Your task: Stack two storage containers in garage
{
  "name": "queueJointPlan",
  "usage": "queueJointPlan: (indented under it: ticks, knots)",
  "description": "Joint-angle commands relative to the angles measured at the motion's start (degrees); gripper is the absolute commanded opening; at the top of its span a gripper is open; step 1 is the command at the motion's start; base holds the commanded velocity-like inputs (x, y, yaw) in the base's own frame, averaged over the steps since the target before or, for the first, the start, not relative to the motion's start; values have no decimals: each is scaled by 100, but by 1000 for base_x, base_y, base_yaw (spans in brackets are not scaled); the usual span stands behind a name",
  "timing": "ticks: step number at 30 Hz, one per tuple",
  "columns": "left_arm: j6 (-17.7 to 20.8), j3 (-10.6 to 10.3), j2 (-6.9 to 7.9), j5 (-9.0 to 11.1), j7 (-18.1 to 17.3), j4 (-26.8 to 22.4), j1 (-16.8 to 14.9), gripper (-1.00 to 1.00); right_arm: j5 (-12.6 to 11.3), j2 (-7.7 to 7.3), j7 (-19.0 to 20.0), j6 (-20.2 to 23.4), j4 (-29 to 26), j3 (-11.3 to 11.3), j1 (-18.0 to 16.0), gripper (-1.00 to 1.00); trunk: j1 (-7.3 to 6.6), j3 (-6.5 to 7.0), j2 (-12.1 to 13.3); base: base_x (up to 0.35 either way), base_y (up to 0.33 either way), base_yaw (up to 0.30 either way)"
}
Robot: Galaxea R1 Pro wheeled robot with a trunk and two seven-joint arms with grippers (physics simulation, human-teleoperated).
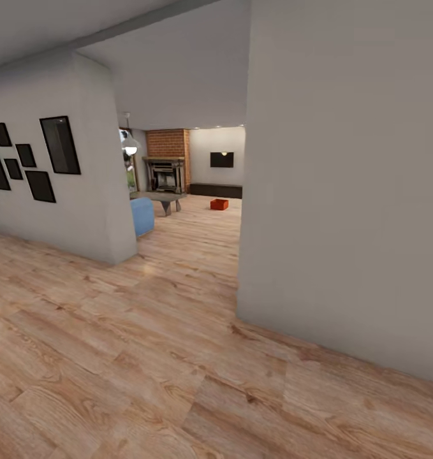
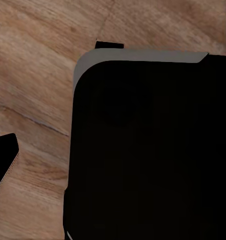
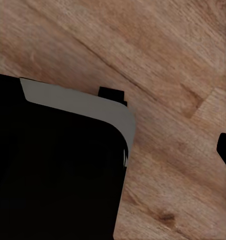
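One orange-red storage container (image 1: 219, 204) sits far off on the living room's wood plank floor (image 1: 197, 223), in front of the long dark low cabinet (image 1: 216, 190). The other container is out of view. In the left wrist view, a dark fingertip (image 2: 4, 161) of my left gripper (image 2: 113, 162) stands at the picture's edge, wide of the middle, above the planks. In the right wrist view, a fingertip (image 3: 225, 150) of my right gripper (image 3: 117, 150) stands likewise. Both hang open and hold nothing, beside my black base (image 2: 147, 150).
A large grey wall (image 1: 344, 191) juts in at the right, and a wall with black picture frames (image 1: 50, 159) stands at the left; the passage runs between them. Beyond are a blue sofa (image 1: 142, 215), a low table (image 1: 165, 201) and a brick fireplace (image 1: 167, 167).
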Motion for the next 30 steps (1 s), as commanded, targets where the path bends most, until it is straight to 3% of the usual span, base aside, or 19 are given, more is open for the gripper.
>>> queueJointPlan:
  ticks: [1, 10, 30]
  knots:
    - [-12, -1, -1, 55, 1, -1, -1, 100, -59, 1, 35, -33, 18, 36, -5, 100, 3, -5, -3, 323, 0, 0]
    - [-12, -1, -6, 55, 1, -1, -1, 100, -63, 1, 35, -36, 20, 36, -4, 100, 3, -5, -3, 322, 0, 29]
    - [-12, -1, -1, 55, 1, -1, -1, 100, -63, 1, 35, -36, 16, 36, -3, 100, 3, -5, -3, 322, 0, 260]
